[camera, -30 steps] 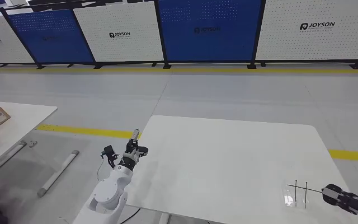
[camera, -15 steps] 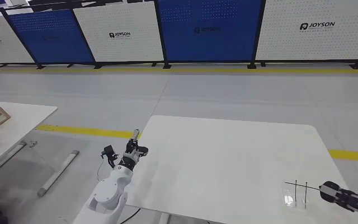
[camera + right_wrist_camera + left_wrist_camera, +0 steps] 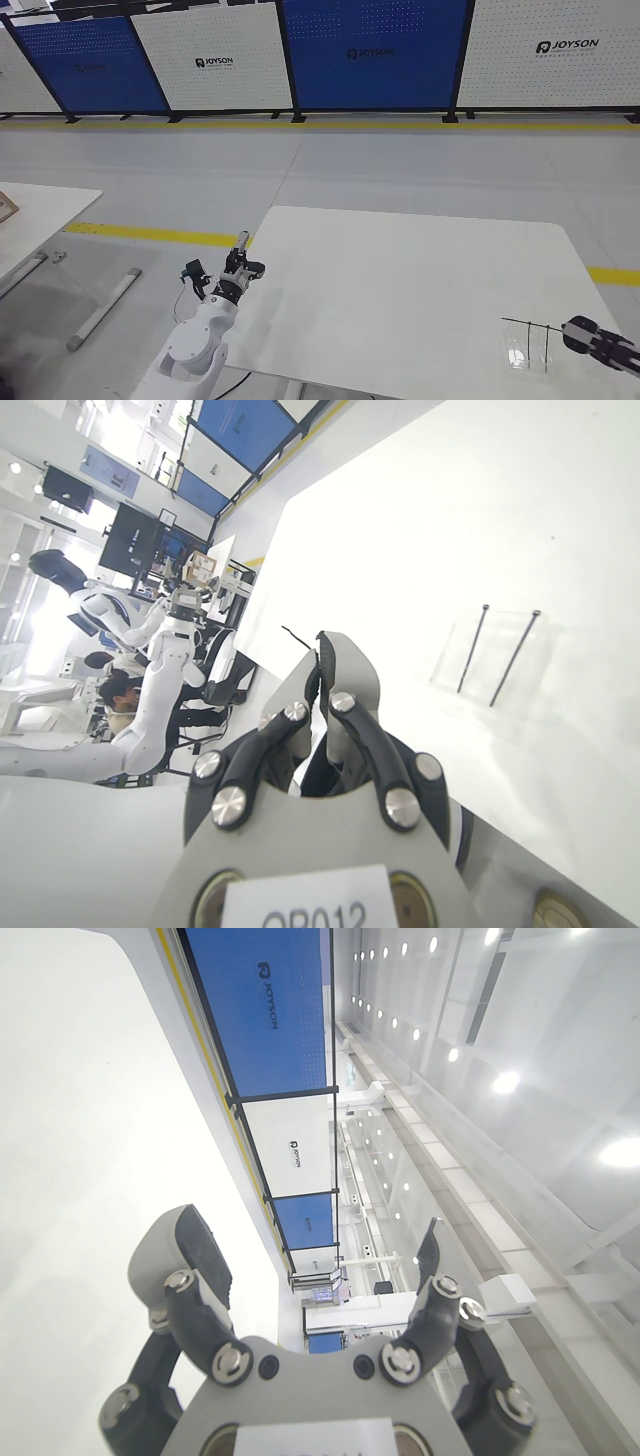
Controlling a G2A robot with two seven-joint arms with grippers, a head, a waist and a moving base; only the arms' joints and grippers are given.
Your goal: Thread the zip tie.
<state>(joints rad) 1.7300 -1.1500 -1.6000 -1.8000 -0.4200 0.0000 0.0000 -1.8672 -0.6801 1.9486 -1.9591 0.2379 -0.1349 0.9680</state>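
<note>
At 4 o'clock on the white table (image 3: pixel 400 290), the right gripper (image 3: pixel 572 331) pinches a thin black plastic zip tie (image 3: pixel 530 324), free end toward 9 o'clock, near a clear tray (image 3: pixel 515 357) holding 2 spare ties (image 3: pixel 471 648). Keep it level; the left gripper (image 3: pixel 315 1233), spread at 8 o'clock, likely must assist.

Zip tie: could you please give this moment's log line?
right gripper shut on zip tie | left gripper open | two ties on clear tray
</note>
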